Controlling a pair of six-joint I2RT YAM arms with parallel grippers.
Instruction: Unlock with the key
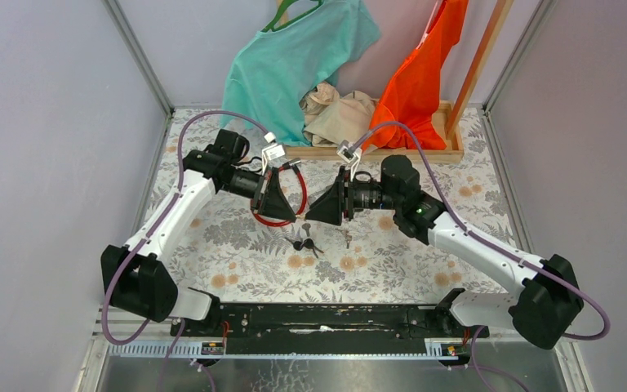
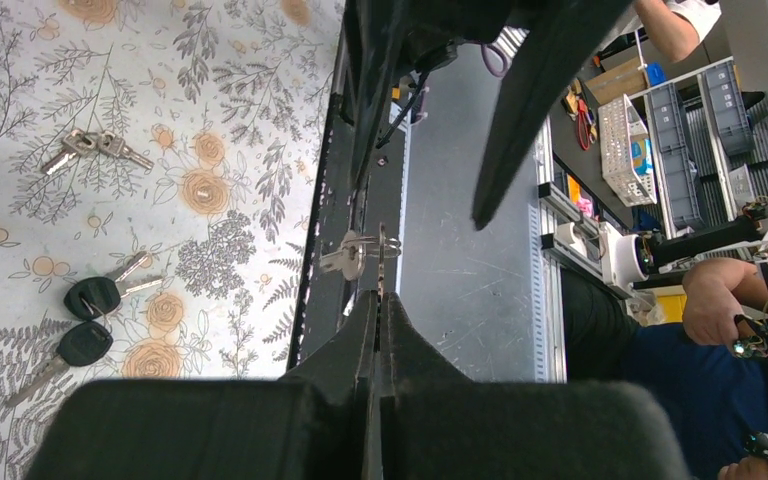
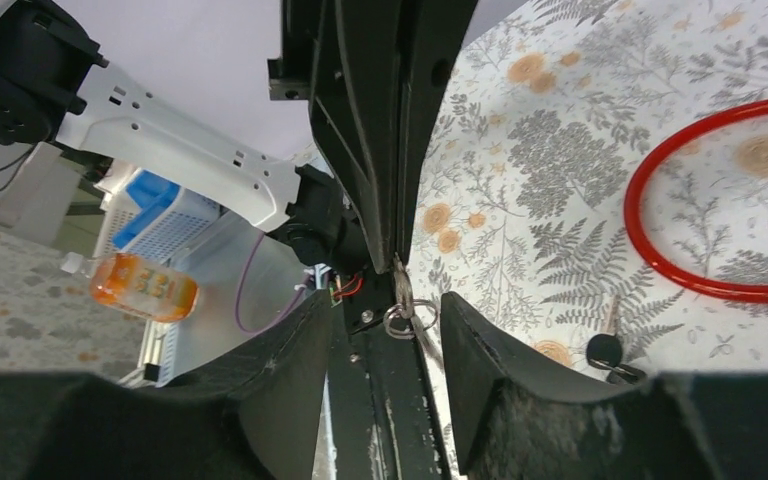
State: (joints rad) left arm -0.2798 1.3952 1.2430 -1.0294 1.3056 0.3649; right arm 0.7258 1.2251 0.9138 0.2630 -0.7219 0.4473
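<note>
Left gripper [image 2: 378,300]: your fingers [image 2: 405,350] are clenched flat together. They are pinching a small silver key [image 2: 345,258], which sticks out just past their tips.

Right gripper [image 3: 390,305]: your fingers [image 3: 495,365] are about half open and closing. They meet the left gripper tip to tip. The key's ring [image 3: 401,320] hangs in the gap between them, nearer the right-hand finger in the right wrist view. You cannot tell from that view whether either finger touches the ring.

Red cable loop [image 3: 628,210]: it lies flat on the floral cloth [image 2: 210,100], beneath the left gripper and well below the held key. The lock body is visible at the loop's far end in the top view.

Spare keys on the cloth:
- Two black-headed keys [image 2: 88,300] lie side by side, to the side of your left fingers and apart from them.
- A bunch of silver keys [image 2: 90,145] lies farther out on the same side, apart from the black-headed pair.
- In the top view both sets lie just on the near side of the meeting fingertips.
</note>
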